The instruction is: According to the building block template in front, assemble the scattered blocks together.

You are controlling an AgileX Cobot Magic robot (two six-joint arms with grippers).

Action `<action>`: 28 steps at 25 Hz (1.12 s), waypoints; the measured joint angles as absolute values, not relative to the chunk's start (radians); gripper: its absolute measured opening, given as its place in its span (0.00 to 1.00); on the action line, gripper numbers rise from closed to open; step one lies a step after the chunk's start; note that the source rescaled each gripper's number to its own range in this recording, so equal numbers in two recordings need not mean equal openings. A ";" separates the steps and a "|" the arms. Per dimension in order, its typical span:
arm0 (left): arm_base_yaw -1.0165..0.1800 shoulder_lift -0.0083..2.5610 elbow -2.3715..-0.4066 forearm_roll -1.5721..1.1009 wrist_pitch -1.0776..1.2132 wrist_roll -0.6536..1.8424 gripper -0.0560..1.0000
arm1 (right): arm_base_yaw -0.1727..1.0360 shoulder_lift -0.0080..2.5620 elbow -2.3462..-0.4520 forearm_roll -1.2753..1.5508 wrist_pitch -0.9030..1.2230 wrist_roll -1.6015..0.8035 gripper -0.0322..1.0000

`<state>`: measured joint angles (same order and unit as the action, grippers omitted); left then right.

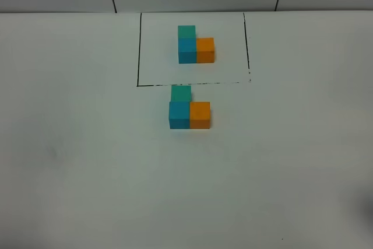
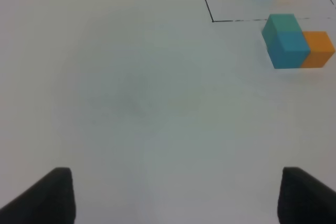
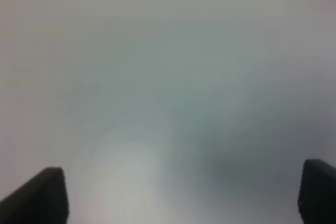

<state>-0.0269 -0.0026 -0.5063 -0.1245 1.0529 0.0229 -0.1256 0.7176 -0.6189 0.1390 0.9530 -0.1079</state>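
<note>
writing: none legible | blocks (image 1: 189, 111) joined in L, just below template (image 1: 194, 45) | left gripper (image 2: 176, 195) wide open, empty, well apart from blocks | right gripper (image 3: 181, 195) wide open, empty

Lab bench — bare white tabletop (image 1: 76, 161)

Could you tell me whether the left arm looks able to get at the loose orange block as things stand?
Probably yes: the left tool is open over bare table with nothing between it and the orange block, though the blue block touches its near side.
</note>
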 joint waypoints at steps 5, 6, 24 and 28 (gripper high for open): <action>-0.027 -0.003 -0.506 -0.125 1.053 0.023 0.66 | -0.055 0.547 -0.554 0.127 1.021 -0.060 0.79; -0.027 -0.003 -0.506 -0.125 1.053 0.023 0.66 | -0.044 0.510 -0.537 0.117 1.021 -0.056 0.79; -0.027 -0.003 -0.506 -0.125 1.053 0.023 0.66 | 0.005 0.020 -0.498 0.083 1.050 0.006 0.79; -0.027 -0.003 -0.506 -0.125 1.053 0.023 0.66 | 0.005 -0.004 -0.498 0.060 1.051 0.053 0.79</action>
<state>-0.0269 -0.0026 -0.5063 -0.1245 1.0529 0.0229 0.0046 -0.0043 -0.4976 0.0604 1.0513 0.0527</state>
